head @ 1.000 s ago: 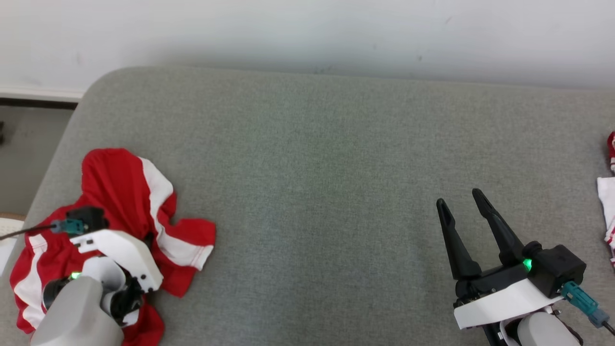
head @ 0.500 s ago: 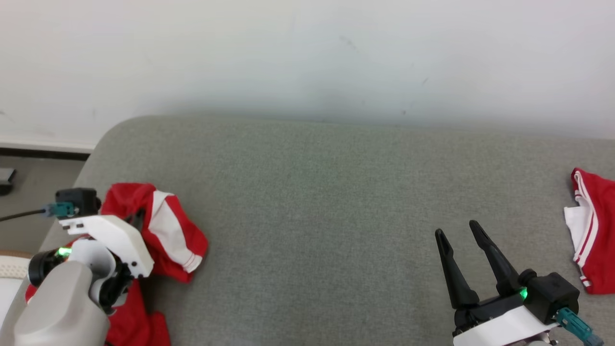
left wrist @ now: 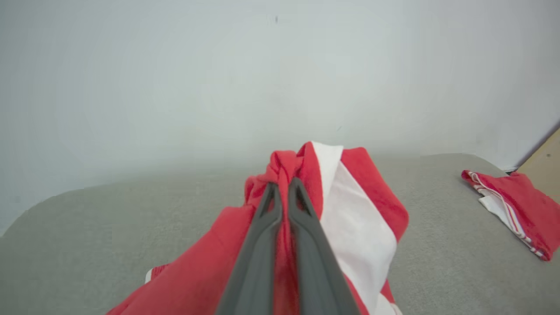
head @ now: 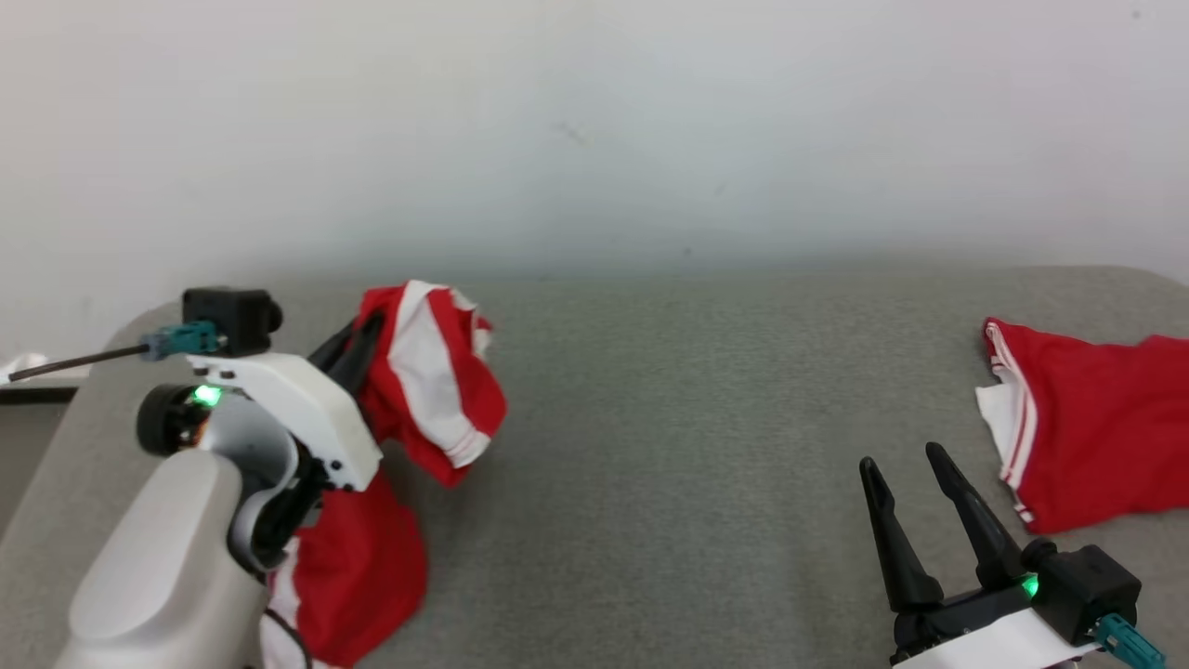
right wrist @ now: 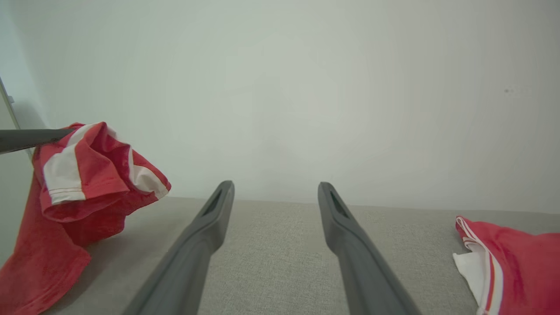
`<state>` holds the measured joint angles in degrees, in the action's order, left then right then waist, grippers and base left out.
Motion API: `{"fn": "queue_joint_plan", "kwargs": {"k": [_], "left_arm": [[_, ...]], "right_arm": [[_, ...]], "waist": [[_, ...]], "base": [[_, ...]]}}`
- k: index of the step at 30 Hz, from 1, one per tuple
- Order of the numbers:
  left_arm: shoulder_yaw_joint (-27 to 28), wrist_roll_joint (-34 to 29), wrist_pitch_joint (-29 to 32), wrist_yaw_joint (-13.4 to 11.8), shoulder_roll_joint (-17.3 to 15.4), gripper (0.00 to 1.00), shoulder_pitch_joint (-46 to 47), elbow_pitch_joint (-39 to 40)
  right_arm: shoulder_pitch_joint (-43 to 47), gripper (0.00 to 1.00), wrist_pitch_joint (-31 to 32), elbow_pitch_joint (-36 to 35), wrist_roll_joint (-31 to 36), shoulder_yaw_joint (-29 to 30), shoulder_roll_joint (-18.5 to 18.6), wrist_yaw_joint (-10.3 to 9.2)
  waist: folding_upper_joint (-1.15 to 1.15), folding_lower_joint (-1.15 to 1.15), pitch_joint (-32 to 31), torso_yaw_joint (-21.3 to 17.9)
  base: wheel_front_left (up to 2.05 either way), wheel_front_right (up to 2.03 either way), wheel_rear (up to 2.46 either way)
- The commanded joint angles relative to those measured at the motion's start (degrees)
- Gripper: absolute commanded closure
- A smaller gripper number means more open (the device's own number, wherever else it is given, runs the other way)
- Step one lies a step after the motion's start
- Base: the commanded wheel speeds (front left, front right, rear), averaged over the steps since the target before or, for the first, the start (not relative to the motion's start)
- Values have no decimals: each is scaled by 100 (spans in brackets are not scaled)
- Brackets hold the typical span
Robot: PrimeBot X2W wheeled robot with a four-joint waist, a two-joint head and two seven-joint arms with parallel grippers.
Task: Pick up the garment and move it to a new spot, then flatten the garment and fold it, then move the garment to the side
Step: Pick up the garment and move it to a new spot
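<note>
We have the left gripper (left wrist: 282,187) clenched on a bunched fold of the red-and-white garment (head: 427,372), which hangs lifted over the left end of the grey couch (head: 697,418), its tail drooping by our forearm. Our right gripper (head: 898,457) hovers spread and empty, near a second garment (head: 1087,427) lying at the right.

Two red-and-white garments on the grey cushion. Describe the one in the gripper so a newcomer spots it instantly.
Start at the grey cushion against the white wall and go to its left end. There the garment hangs bunched from the shut left gripper, a broad white stripe showing. The other red garment lies on the cushion at the right end with no gripper on it.
</note>
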<state>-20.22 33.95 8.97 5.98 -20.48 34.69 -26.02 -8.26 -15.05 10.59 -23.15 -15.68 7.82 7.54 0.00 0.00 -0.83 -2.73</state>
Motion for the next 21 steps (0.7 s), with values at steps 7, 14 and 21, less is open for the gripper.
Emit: {"fn": "queue_joint_plan", "kwargs": {"k": [7,14,21], "left_arm": [[-52,396,329,-67,327,100,-126,1110],[-153,372,220,-145,541,100,-32,1804],[-254,343,-141,-252,700,100,-646,1511]], "right_arm": [[34,0,-13,-42,-24,85,1,-12],[38,0,-13,-67,-9,146,-15,-11],[131,0,-12,-32,-26,160,-92,-12]], "waist": [[0,0,-67,-646],[0,0,-20,-1140],[0,0,90,-1589]], "base": [[0,0,0],[0,0,0],[0,0,0]]}}
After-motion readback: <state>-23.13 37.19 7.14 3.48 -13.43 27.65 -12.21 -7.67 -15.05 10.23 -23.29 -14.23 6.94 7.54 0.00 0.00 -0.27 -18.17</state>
